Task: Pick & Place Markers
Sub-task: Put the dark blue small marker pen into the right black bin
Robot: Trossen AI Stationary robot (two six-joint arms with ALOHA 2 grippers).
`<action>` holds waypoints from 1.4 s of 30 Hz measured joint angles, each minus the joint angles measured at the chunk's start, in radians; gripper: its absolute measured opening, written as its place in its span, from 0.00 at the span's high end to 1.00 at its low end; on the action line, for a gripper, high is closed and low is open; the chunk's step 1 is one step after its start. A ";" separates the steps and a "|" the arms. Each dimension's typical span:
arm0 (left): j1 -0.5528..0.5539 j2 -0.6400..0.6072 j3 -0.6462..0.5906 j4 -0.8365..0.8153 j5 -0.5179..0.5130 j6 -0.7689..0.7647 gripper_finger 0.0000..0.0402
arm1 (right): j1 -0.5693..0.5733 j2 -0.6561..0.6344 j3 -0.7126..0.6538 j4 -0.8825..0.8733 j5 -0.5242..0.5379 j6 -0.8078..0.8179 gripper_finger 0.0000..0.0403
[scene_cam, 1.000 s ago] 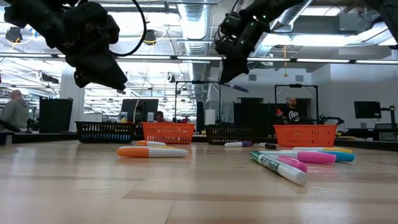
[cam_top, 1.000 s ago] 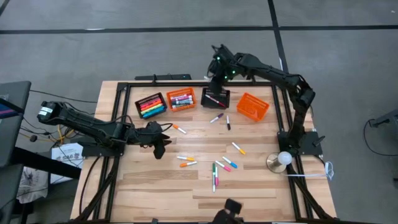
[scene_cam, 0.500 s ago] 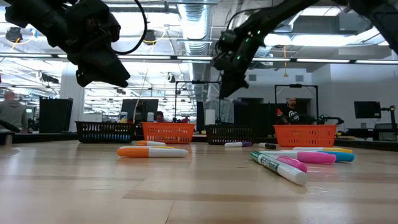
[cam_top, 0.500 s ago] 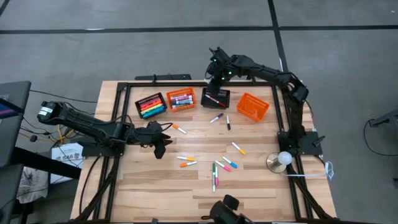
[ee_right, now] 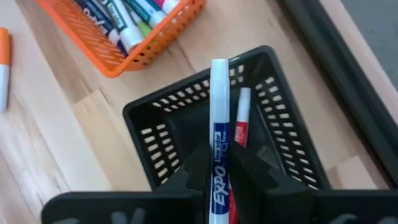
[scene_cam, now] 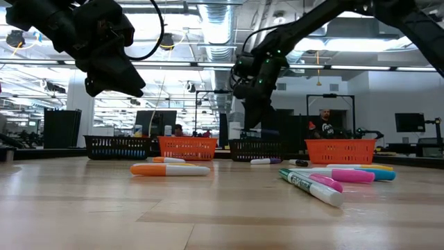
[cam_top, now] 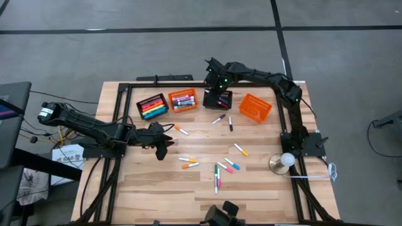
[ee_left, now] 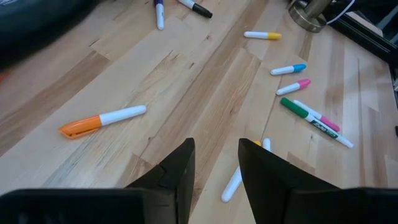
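I have the right gripper (ee_right: 219,163) above the black basket (ee_right: 155,121) that stands third from the left in the row of 4 baskets along the desk's far edge. Its fingers are pinched on a white marker (ee_right: 219,118) with blue print on the barrel, which sticks straight out past the fingertips over the basket's open mouth. In the right wrist view 1 more marker, white with a red band (ee_right: 242,124), already lies inside that basket, just beside the held one. The orange basket next to it (ee_right: 134,43) holds several markers.

My left gripper (ee_left: 214,168) hangs above the desk's left half, nearer the middle than the left edge, and holds nothing. Its fingers stand partly apart with bare wood showing between them. An orange-capped marker (ee_left: 102,121) lies on the wood ahead of it, apart from the fingers, and another white marker (ee_left: 235,180) lies partly hidden behind 1 finger.

From above, the other loose markers (cam_top: 221,168) are scattered over the middle of the desk (cam_top: 251,194): 2 just in front of the basket row, 1 orange-capped near the left gripper, and a cluster of green, pink and blue ones toward the near edge. All of these lie well apart from the right gripper. The leftmost black basket (cam_top: 152,105) is full of coloured markers, and the rightmost orange basket (cam_top: 254,107) sits tilted.
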State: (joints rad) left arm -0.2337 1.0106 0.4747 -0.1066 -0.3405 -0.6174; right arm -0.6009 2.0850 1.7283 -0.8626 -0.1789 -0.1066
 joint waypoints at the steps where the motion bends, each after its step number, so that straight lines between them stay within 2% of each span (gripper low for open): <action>1: 0.000 0.000 0.000 0.000 0.000 0.000 0.70 | 0.003 0.000 0.000 -0.001 0.003 0.000 0.91; 15: 0.000 0.000 0.000 0.002 0.000 0.000 0.70 | -0.003 0.066 -0.001 -0.011 0.023 0.001 0.91; 42: 0.000 0.000 0.000 0.003 0.000 0.008 0.70 | -0.001 0.064 0.000 -0.020 0.021 -0.049 0.87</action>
State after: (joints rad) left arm -0.2340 1.0107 0.4747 -0.1032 -0.3405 -0.6094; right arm -0.6019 2.1494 1.7283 -0.8825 -0.1581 -0.1555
